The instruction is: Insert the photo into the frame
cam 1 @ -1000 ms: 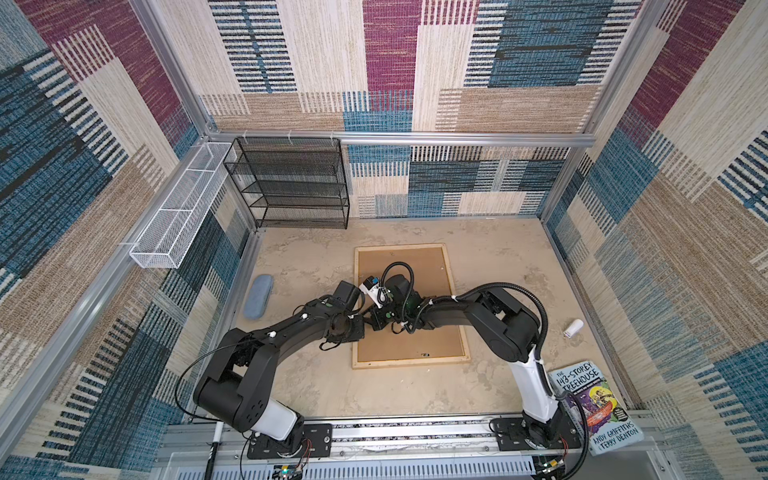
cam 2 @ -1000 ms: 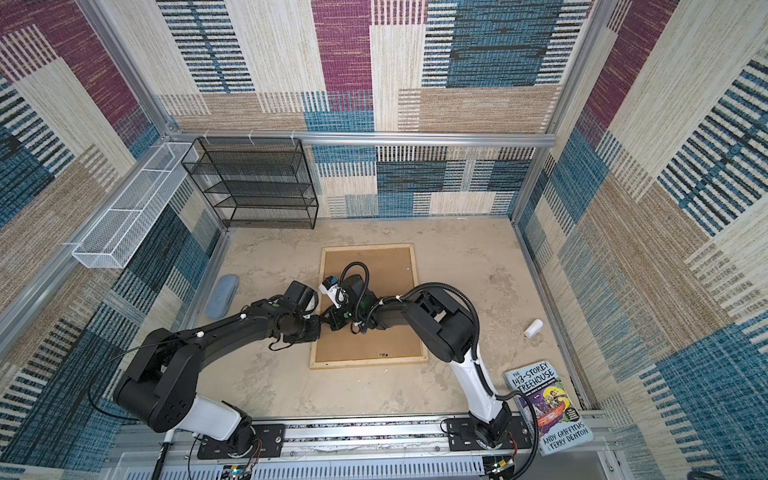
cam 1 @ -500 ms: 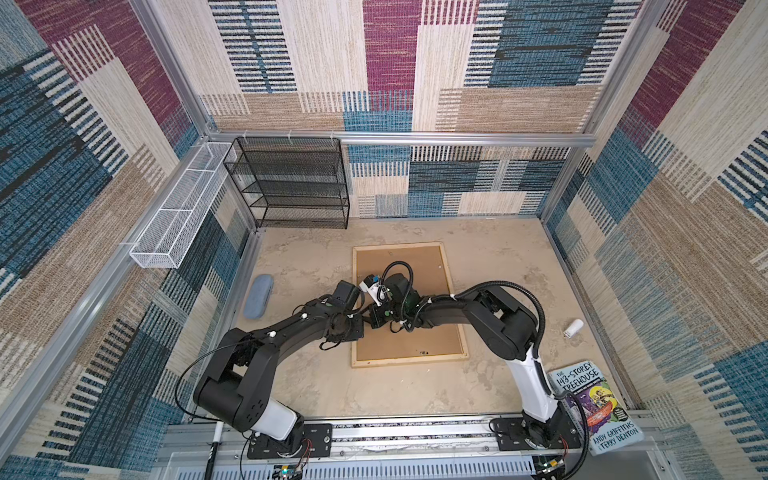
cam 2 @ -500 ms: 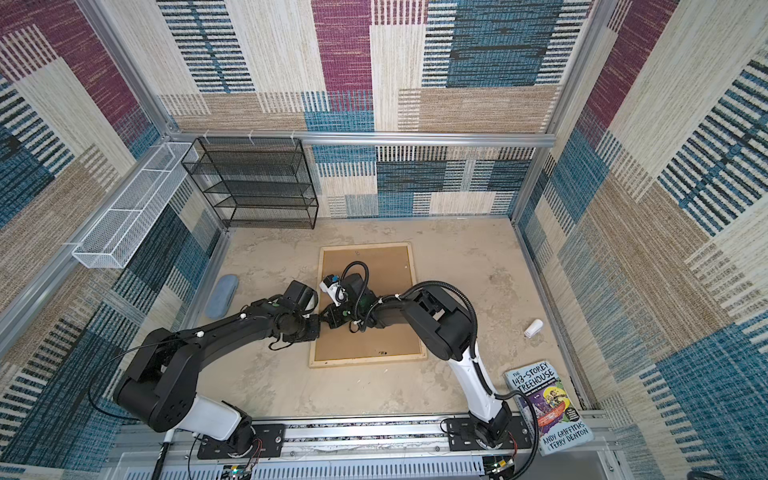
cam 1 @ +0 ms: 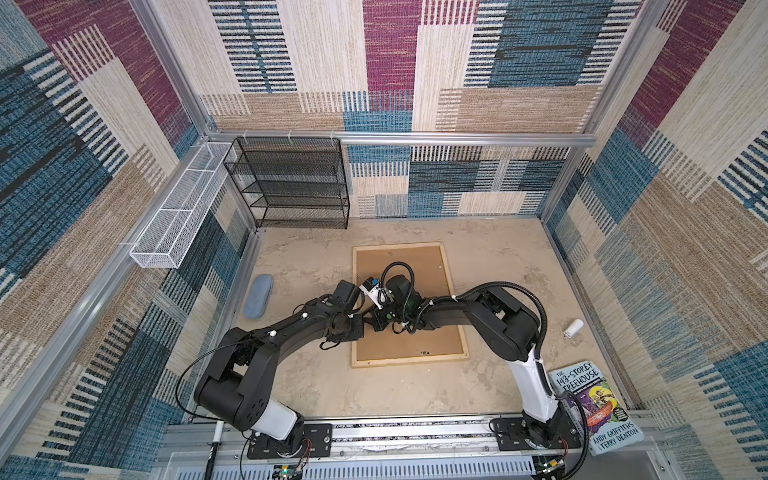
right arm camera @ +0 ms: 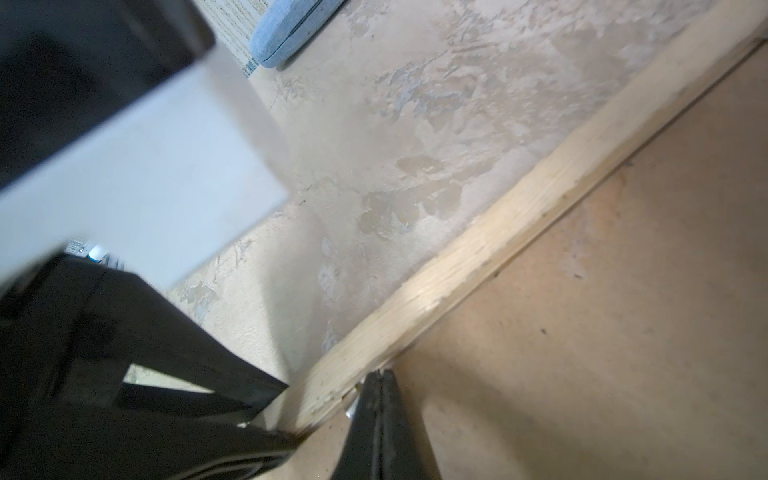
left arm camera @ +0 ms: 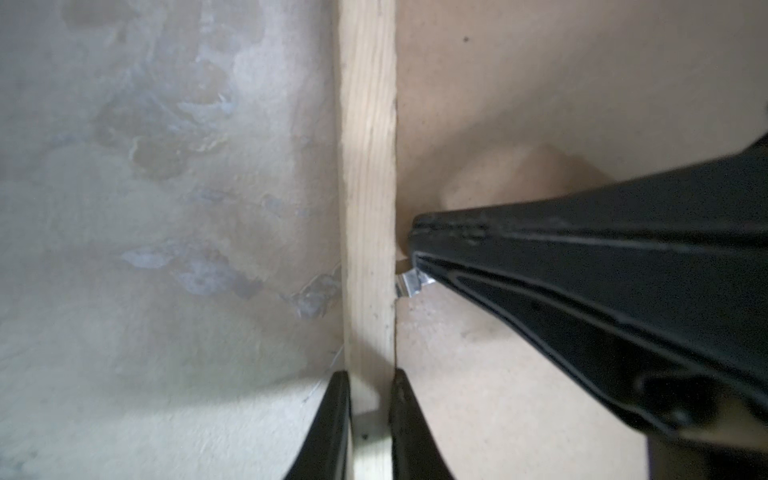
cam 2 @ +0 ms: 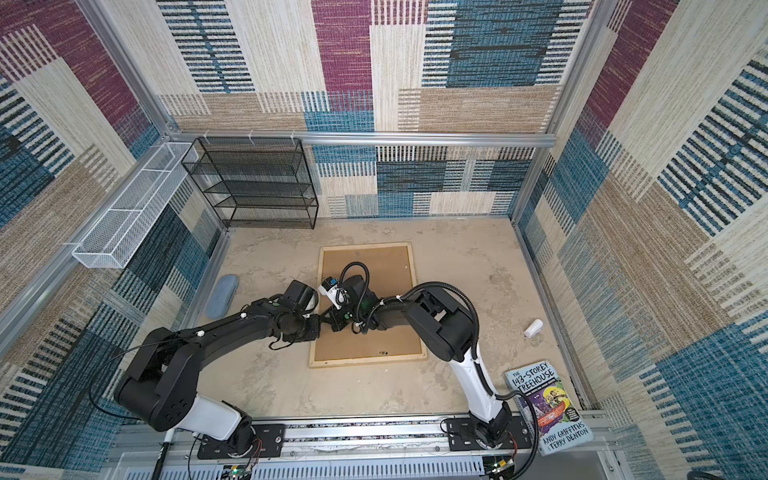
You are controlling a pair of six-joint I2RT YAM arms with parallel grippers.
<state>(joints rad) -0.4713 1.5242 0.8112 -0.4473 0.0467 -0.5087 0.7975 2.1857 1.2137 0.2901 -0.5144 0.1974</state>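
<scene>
The frame [cam 1: 409, 360] [cam 2: 368, 362] of pale wood lies flat in both top views, filled by a brown backing board [cam 1: 419, 266] [cam 2: 374, 266]. The photo is hidden. My left gripper [left arm camera: 370, 376] [cam 1: 360, 326] is shut on the frame's left strip [left arm camera: 368, 166], one finger outside it and one on the board side. My right gripper [right arm camera: 379, 374] [cam 1: 370, 321] is shut, and its joined fingertips [left arm camera: 419, 245] press beside a small metal tab [left arm camera: 409, 284] [right arm camera: 351, 409] at the strip's inner edge [right arm camera: 498, 245].
A blue-grey case [cam 1: 258, 296] [right arm camera: 291, 29] lies on the floor left of the frame. A black mesh shelf [cam 1: 291, 183] and a white wire basket [cam 1: 178, 208] stand at the back left. A small white cylinder [cam 1: 572, 328] and a book [cam 1: 594, 411] lie at the right.
</scene>
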